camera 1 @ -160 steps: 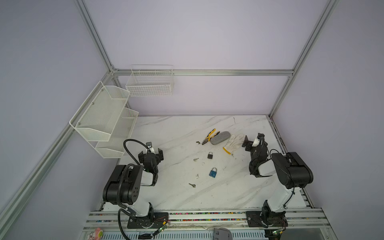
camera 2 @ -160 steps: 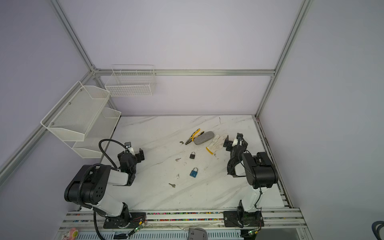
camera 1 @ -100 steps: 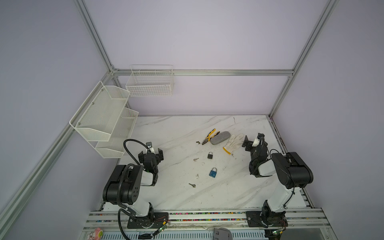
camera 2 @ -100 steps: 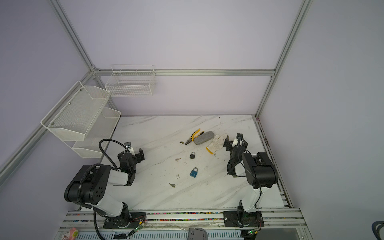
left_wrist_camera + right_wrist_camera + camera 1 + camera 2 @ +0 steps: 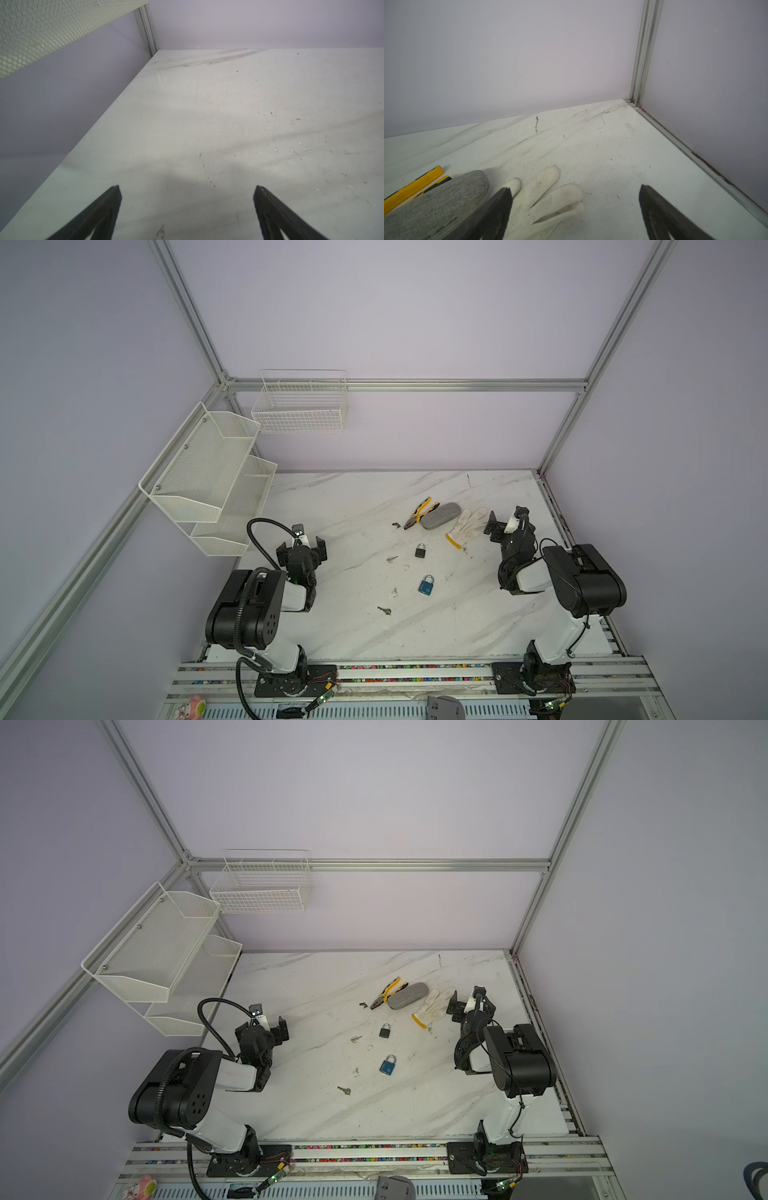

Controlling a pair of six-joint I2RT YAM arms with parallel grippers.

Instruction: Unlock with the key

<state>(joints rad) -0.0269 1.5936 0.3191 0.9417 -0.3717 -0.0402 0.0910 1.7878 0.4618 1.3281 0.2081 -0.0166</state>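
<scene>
Blue padlock (image 5: 426,585) with a silver shackle lies flat near the tabletop (image 5: 353,506) centre, well apart from both arms. Black padlock (image 5: 420,550) lies just behind it. Silver key (image 5: 390,559) lies left of the black padlock; dark key (image 5: 384,610) lies front-left of the blue padlock. Both keys are too small to show tooth detail. Left tool (image 5: 301,546): jaws wide apart, empty, over bare tabletop. Right tool (image 5: 507,522): jaws wide apart, empty, just beside the glove (image 5: 467,524), near the grey case (image 5: 439,515) and pliers (image 5: 419,514)

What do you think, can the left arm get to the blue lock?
Probably yes. The left gripper is open and empty, and only small keys lie between it and the blue lock.
</scene>
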